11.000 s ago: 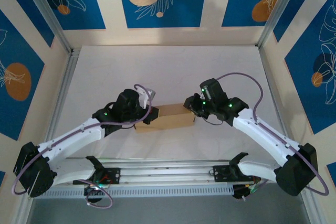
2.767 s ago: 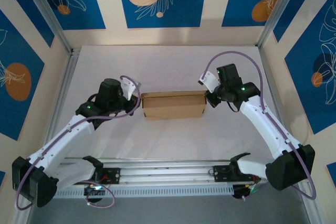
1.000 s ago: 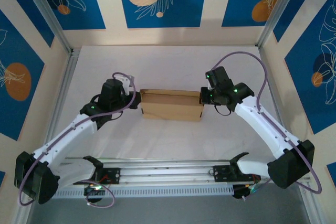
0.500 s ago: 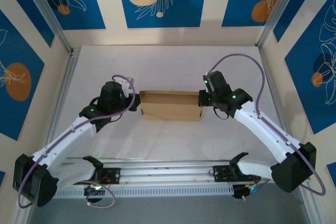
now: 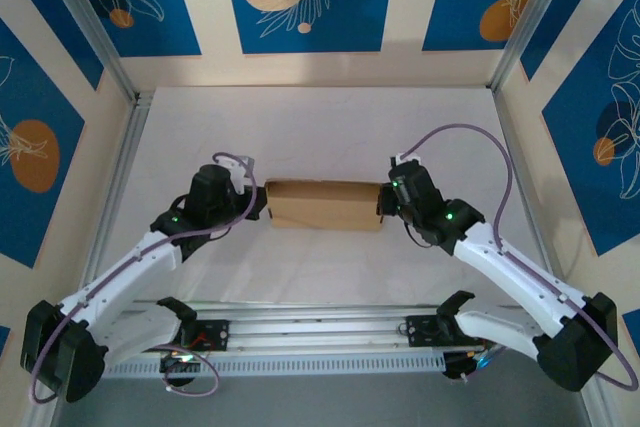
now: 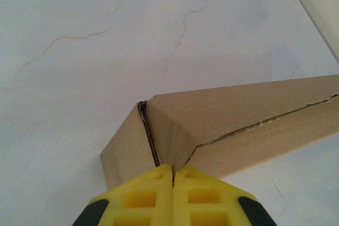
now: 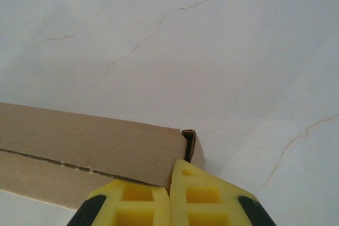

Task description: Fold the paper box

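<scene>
One paper box (image 5: pixel 325 204) lies open, lengthwise across the middle of the white table (image 5: pixel 330 117), with an arm at each end. The left gripper (image 5: pixel 258 202) has its yellow jaws pressed flat together, tips against the box's left corner. The right gripper (image 5: pixel 383 203) is closed the same way, touching the right end. Whether either pinches any cardboard, I cannot tell.
</scene>
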You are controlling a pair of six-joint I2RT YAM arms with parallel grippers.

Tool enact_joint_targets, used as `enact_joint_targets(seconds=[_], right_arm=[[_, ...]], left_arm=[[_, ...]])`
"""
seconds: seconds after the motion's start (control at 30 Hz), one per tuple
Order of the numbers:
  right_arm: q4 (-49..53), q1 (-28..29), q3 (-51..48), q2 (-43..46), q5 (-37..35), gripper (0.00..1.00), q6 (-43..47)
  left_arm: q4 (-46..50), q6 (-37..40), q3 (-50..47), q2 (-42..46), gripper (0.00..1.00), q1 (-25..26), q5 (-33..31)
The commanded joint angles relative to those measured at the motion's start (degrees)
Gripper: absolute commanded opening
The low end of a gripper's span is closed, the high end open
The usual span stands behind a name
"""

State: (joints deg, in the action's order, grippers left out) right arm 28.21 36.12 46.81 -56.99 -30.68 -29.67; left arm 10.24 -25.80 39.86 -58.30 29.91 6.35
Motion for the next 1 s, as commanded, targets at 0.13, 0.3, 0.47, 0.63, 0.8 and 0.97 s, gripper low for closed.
enact_joint_targets(seconds=[0.13,0.3,0.47,0.63,0.8,0.97], right_arm=[[3.5,0.5,-2.4,5.6,6.5,0.39,1.2],[2.0,0.4,-1.8,9.6,11.0,0.61,3.5],[-0.3,0.0,-1.2,13.2,16.4,0.71,4.9],[-2.5,-1.5,-0.9,15.1,22.1,0.63,3.0],[-0.2,-4.3,3.4,12.0,23.4,0.19,-3.3],[3.5,-5.4,8.9,6.1,21.5,0.0,-6.6]], left_arm=[[6.6,0.8,-1.8,-0.8,0.0,0.2,-1.9],[7.4,2.5,-0.8,-1.2,0.0,0.3,-2.4],[7.6,3.1,-0.2,-1.4,0.0,0.6,-2.6],[7.2,3.2,-0.5,-1.7,0.0,1.4,-2.6],[7.4,3.7,-0.3,-1.9,0.0,2.3,-3.5],[7.6,4.2,0.0,-2.3,0.0,3.1,-4.1]])
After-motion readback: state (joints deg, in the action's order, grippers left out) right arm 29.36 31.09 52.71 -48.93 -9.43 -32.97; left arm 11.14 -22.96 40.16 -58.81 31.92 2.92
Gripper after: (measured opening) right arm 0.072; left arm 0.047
